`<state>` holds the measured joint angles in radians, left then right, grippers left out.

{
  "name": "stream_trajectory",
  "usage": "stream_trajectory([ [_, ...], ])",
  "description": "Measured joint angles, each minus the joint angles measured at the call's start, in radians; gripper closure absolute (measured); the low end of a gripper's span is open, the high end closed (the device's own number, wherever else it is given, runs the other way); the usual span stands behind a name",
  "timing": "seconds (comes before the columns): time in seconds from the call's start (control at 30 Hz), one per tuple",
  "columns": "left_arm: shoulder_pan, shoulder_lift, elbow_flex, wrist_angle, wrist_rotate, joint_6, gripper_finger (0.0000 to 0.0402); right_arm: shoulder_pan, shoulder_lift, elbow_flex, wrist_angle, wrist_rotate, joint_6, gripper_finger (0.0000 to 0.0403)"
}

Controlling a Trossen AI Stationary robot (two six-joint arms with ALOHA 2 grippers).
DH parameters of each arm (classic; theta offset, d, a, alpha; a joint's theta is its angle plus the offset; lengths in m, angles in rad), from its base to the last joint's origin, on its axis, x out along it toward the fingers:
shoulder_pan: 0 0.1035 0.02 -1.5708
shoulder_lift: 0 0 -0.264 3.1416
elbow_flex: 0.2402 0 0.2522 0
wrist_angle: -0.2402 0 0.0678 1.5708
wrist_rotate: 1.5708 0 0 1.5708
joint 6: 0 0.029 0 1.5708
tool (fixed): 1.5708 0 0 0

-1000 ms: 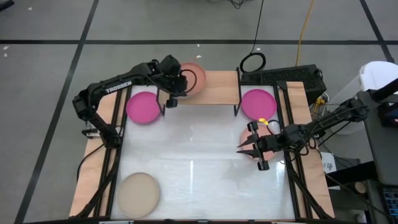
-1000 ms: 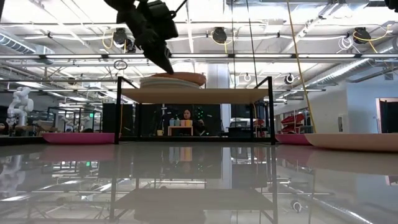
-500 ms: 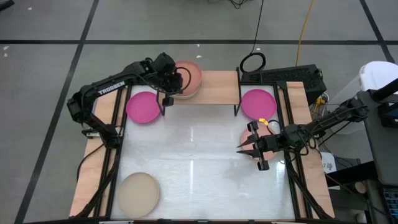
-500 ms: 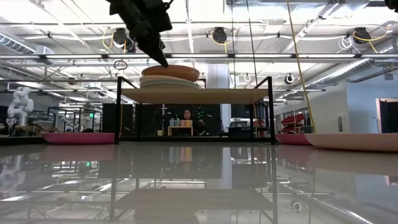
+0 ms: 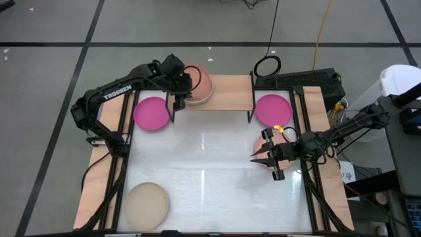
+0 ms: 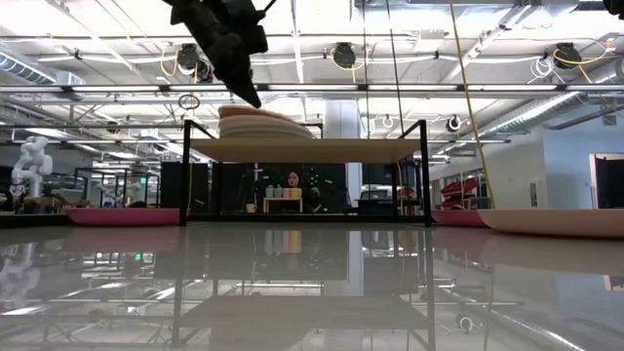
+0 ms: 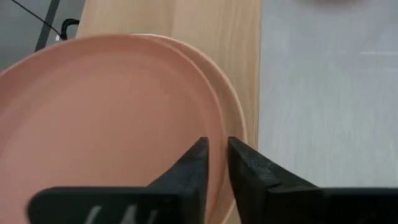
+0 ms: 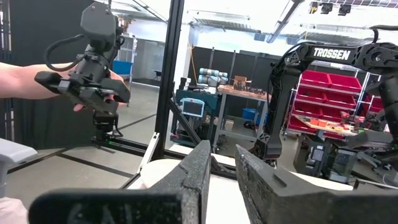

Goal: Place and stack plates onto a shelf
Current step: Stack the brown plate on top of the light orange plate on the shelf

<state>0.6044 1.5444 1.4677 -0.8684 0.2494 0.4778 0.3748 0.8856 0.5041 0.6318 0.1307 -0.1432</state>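
Observation:
The wooden-topped shelf (image 5: 227, 97) stands at the table's far edge. A stack of plates (image 6: 263, 125) rests on its left part, a peach-orange plate (image 5: 199, 82) on top. My left gripper (image 5: 181, 84) is at that plate's left rim, letting go of it. One magenta plate (image 5: 151, 113) lies left of the shelf and another (image 5: 273, 108) right of it. A tan-beige plate (image 5: 146, 204) lies at the near left. My right gripper (image 5: 254, 158) waits shut over the table's right side, beside a reddish plate (image 5: 262, 141) half hidden by the arm. My left gripper is letting go of the peach-orange plate at its left rim (image 7: 219, 127). One finger (image 7: 196, 165) is over the plate's inside and the other (image 7: 249, 168) over its outer edge. The fingers slant down from above and from the table's left. The plate lies tilted on the stack, its left side raised.
The shelf's right half (image 5: 233, 92) is bare wood. Black metal legs (image 6: 425, 171) carry the top, with open room beneath. A cable ring (image 5: 268, 65) and a dark box (image 5: 309, 82) sit behind the shelf. A person's forearm (image 8: 25, 79) shows in the room beyond.
My left gripper has carried the peach-orange plate a little toward the table's left. The plate hung tilted over the stack a second ago, its right side low. It still lies tilted on top of the stack.

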Motion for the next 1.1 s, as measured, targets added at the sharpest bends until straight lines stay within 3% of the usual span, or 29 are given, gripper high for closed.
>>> stream_trajectory([
  [0.27, -0.001, 0.0, 0.0, 0.005, -0.015, -0.017, 0.0269, 0.0, 0.0, 0.0, 0.0, 0.0, 0.0, 0.0346],
  [0.53, -0.003, -0.075, 0.0, 0.002, -0.005, -0.045, 0.0262, 0.0, 0.0, 0.0, 0.0, 0.003, -0.002, 0.0346],
  [0.87, -0.05, -0.361, -0.015, 0.02, 0.021, -0.126, 0.0261, 0.0, 0.0, 0.001, 0.0, 0.004, -0.001, 0.0346],
  [1.1, -0.141, -0.63, -0.285, 0.264, 0.02, -0.31, 0.0261, 0.0, 0.0, 0.001, -0.001, 0.004, -0.001, 0.0346],
])
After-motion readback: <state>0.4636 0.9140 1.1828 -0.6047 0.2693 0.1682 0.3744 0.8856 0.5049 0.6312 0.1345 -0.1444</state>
